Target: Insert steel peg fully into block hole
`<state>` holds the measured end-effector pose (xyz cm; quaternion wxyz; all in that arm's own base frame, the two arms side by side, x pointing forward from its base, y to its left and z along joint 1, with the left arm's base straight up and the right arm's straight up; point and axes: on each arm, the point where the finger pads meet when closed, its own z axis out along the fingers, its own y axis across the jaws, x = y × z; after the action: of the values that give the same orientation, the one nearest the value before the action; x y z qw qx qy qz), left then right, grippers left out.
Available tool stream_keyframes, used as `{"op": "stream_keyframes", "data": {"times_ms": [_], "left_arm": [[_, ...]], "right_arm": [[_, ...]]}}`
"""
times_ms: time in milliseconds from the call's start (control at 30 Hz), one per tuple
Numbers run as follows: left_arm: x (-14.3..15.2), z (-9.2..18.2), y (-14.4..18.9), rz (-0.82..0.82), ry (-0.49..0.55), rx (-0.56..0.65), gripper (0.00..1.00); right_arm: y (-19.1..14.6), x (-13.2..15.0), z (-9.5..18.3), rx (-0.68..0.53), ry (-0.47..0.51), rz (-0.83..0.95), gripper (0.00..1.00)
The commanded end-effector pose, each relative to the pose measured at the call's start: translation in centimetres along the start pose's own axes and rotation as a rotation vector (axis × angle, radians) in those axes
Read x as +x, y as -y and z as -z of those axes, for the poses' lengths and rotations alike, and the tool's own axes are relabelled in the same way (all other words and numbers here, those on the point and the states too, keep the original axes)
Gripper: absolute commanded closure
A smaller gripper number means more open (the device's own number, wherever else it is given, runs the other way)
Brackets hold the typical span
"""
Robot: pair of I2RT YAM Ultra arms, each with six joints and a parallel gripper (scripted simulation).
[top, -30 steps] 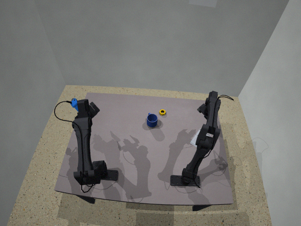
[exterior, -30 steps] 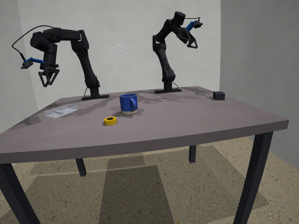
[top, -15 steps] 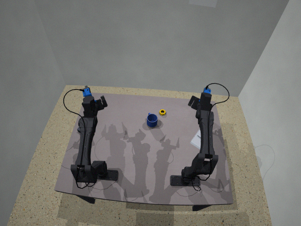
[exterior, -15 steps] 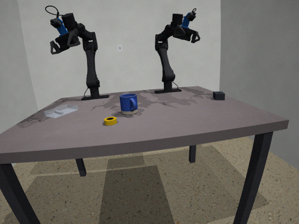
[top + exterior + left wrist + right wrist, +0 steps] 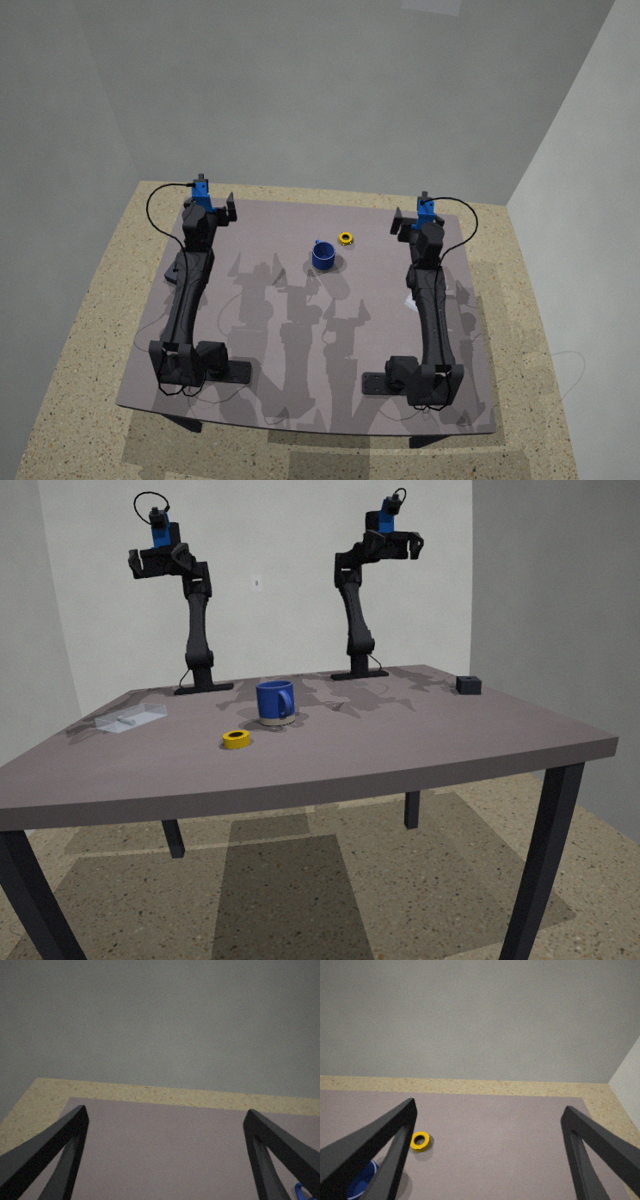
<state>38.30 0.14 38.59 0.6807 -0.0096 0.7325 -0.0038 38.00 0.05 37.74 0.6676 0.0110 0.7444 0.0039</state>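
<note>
Plainly, steel peg (image 5: 126, 720) lies in clear tray (image 5: 110, 729); left gripper (image 5: 216, 202) (image 5: 395, 544) (image 5: 166, 1111) and right gripper (image 5: 419, 219) (image 5: 157, 563) (image 5: 489, 1108) spread, grasping nothing.

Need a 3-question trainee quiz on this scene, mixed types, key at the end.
1. True or false: the steel peg is already in the hole of the block.
2. Multiple choice: what does the peg lie in?
a) the blue mug
b) the clear tray
c) the yellow ring
3. Fill in: the fingers of the left gripper and the right gripper are both ____ (open/shut).

Key: 1 false; 2 b; 3 open.
</note>
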Motion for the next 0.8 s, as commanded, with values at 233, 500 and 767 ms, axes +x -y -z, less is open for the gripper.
{"op": "stream_keyframes", "data": {"times_ms": [233,500,767], "left_arm": [[-2.44,0.33,0.23,-0.027,0.086,0.017,0.0],[-2.12,0.3,0.08,-0.019,0.073,0.008,0.0],[-2.12,0.3,0.08,-0.019,0.073,0.008,0.0]], "right_arm": [[-0.27,-3.3,0.21,-0.018,0.122,0.029,0.0],[-0.2,-3.3,0.2,-0.015,0.122,0.027,0.0],[-0.2,-3.3,0.2,-0.015,0.122,0.027,0.0]]}}
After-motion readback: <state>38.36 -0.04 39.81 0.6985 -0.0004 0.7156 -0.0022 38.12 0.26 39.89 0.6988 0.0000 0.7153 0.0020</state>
